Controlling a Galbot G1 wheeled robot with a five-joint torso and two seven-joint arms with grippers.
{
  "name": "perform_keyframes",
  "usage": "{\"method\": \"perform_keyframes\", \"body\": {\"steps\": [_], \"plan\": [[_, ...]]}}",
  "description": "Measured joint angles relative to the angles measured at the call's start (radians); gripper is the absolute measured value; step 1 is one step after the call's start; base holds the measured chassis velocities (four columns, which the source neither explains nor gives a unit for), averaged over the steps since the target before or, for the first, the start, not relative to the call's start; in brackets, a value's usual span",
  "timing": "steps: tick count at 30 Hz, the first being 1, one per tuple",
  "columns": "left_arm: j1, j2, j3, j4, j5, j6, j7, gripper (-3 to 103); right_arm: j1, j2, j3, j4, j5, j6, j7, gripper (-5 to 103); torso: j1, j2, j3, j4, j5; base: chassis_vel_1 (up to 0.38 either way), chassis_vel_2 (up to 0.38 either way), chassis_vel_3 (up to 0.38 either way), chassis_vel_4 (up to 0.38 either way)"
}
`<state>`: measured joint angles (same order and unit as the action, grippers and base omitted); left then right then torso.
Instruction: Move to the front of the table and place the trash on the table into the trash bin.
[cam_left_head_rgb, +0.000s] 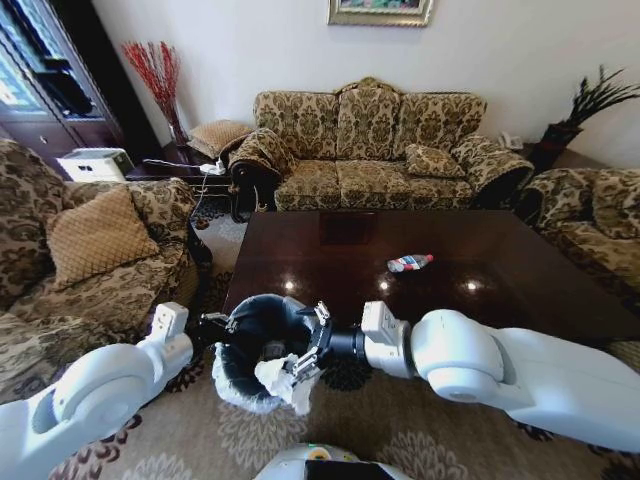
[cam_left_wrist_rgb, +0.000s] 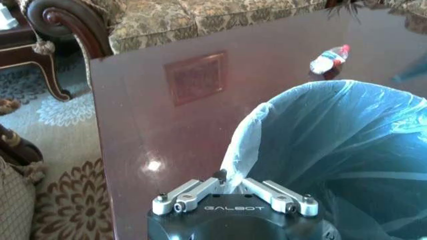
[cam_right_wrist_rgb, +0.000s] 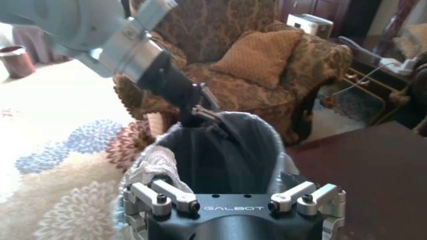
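Head, left wrist and right wrist views at one moment. The largest items in the surround are the patterned sofa (cam_left_head_rgb: 370, 140) behind the table, an armchair (cam_left_head_rgb: 90, 250) with a tan cushion (cam_left_head_rgb: 95, 232) on the robot's left, and the floral carpet (cam_left_head_rgb: 420, 430) underfoot. The dark glossy table (cam_left_head_rgb: 450, 290) carries the one visible piece of trash, a crushed clear bottle (cam_left_head_rgb: 410, 262) with a red-blue label, lying on its side near the middle, well apart from both arms. The trash bin (cam_left_head_rgb: 262, 330), lined with a whitish bag (cam_left_head_rgb: 245, 392), hangs just beside the table's near left corner. The left gripper (cam_left_head_rgb: 222, 327) has its fingers closed narrowly on the bag-covered rim, carrying the bin. The right gripper (cam_left_head_rgb: 305, 355) hovers over the bin's mouth with fingers spread wide and nothing between them.

Judgement: the step in hand appears to be the right gripper taking hold of the bin's rim. To do it well, the right gripper should sit squarely across the rim and the left should hold the rim level. The loose bag folds at the rim could snag a finger, and the table edge stands close beside the bin.
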<state>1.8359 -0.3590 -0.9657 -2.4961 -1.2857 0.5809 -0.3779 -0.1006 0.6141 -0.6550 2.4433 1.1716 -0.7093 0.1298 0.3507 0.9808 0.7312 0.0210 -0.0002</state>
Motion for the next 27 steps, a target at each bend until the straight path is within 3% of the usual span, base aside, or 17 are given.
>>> {"method": "perform_keyframes", "body": {"steps": [6, 10, 16, 18, 20, 22, 25, 27], "plan": [[0.0, -0.005, 0.014, -0.001, -0.007, -0.01, -0.003, 0, 0.009, 0.014, -0.002, -0.019, -0.036, 0.027, 0.0, 100, 0.0, 0.0, 0.0, -0.0004, 0.0004, 0.0, 0.0, 0.0, 0.0], [0.008, -0.022, 0.028, -0.005, -0.006, -0.011, -0.003, 0, 0.011, 0.033, -0.006, -0.012, 0.019, 0.047, 0.0, 100, 0.0, 0.0, 0.0, -0.0001, 0.0, 0.0, 0.0, 0.0, 0.0], [0.009, -0.019, 0.039, -0.005, -0.005, -0.015, -0.003, 0, 0.03, 0.045, -0.006, -0.015, 0.018, 0.038, 0.0, 100, 0.0, 0.0, 0.0, -0.0003, 0.0006, 0.0, 0.0, 0.0, 0.0], [0.007, -0.013, 0.039, -0.005, -0.005, -0.017, -0.002, 0, 0.037, 0.018, -0.009, -0.028, -0.057, 0.018, 0.0, 100, 0.0, 0.0, 0.0, -0.0002, 0.0, 0.0, 0.0, 0.0, 0.0], [0.005, -0.013, 0.039, -0.005, -0.005, -0.018, -0.002, 0, 0.037, 0.015, -0.005, -0.029, -0.049, 0.032, 0.0, 100, 0.0, 0.0, 0.0, -0.0008, -0.0003, 0.0, 0.0, 0.0, 0.0], [0.004, -0.014, 0.04, -0.005, -0.006, -0.018, -0.002, 0, 0.04, 0.035, 0.004, -0.012, 0.025, 0.03, -0.001, 100, 0.0, 0.0, 0.0, -0.0007, 0.0008, 0.0, 0.0, 0.0, 0.0], [0.002, -0.015, 0.044, -0.005, -0.005, -0.021, -0.001, 0, 0.049, 0.019, 0.002, -0.043, -0.037, 0.044, 0.0, 100, 0.0, 0.0, 0.0, 0.0, -0.0004, 0.0, 0.0, 0.0, 0.0], [-0.001, -0.02, 0.046, -0.005, -0.005, -0.022, -0.001, 0, 0.046, 0.03, -0.001, -0.033, -0.016, 0.045, -0.001, 100, 0.0, 0.0, 0.0, -0.0003, 0.0006, 0.0, 0.0, 0.0, 0.0]]}}
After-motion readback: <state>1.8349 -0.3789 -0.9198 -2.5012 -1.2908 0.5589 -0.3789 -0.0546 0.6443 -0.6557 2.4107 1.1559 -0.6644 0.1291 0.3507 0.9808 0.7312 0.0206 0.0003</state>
